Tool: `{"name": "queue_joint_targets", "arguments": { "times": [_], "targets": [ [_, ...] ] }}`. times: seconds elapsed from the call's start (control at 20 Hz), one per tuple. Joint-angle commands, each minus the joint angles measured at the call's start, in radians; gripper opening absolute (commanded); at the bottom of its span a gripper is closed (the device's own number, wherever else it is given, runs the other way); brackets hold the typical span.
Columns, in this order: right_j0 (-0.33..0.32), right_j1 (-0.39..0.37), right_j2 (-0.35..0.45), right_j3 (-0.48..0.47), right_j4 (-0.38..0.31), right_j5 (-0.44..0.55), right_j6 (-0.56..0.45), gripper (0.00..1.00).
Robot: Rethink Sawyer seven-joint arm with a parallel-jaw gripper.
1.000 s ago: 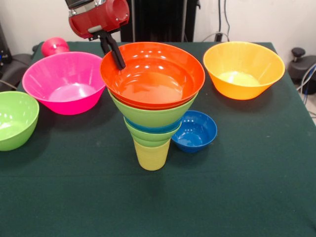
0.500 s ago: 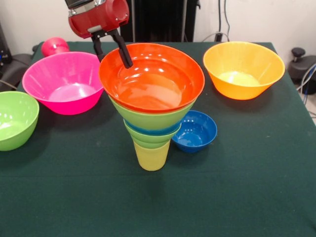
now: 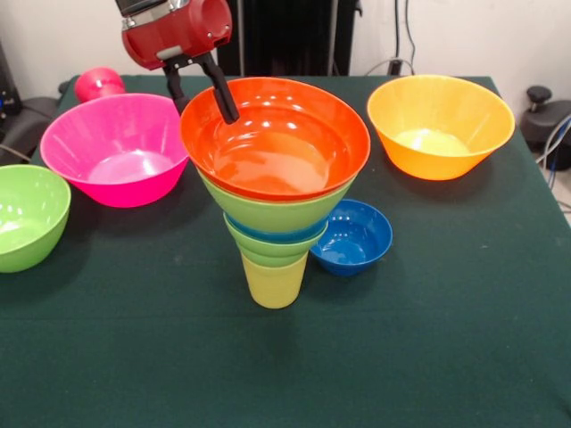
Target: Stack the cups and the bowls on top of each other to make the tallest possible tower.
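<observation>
The tower stands mid-table: a pale yellow cup (image 3: 274, 283) at the base, then a small lime green bowl (image 3: 270, 246), a thin blue rim (image 3: 277, 234), a larger lime green bowl (image 3: 277, 210) and an orange-red bowl (image 3: 278, 138) on top. My gripper (image 3: 207, 111) is open over the top bowl's left rim. One finger (image 3: 223, 94) is inside the bowl and the other (image 3: 175, 87) is outside, with the rim between them. A red cup (image 3: 98, 83) lies at the back left.
A pink bowl (image 3: 116, 147) sits left of the tower, with a lime green bowl (image 3: 27, 214) at the left edge. A yellow-orange bowl (image 3: 440, 125) is at the back right. A small dark blue bowl (image 3: 355, 236) sits just right of the tower's base.
The fingers were shut together on the orange-red bowl's left rim and have since spread apart. The bowl rests on the stack, almost unmoved.
</observation>
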Motion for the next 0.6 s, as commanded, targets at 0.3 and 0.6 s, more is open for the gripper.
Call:
{"name": "queue_joint_targets", "arguments": {
  "times": [0.3, 0.6],
  "targets": [
    [-0.025, -0.006, 0.135, -0.051, 0.057, 0.03, 0.265, 1.0],
    [-0.031, -0.053, 0.112, -0.067, 0.05, -0.004, 0.303, 1.0]
  ]
}}
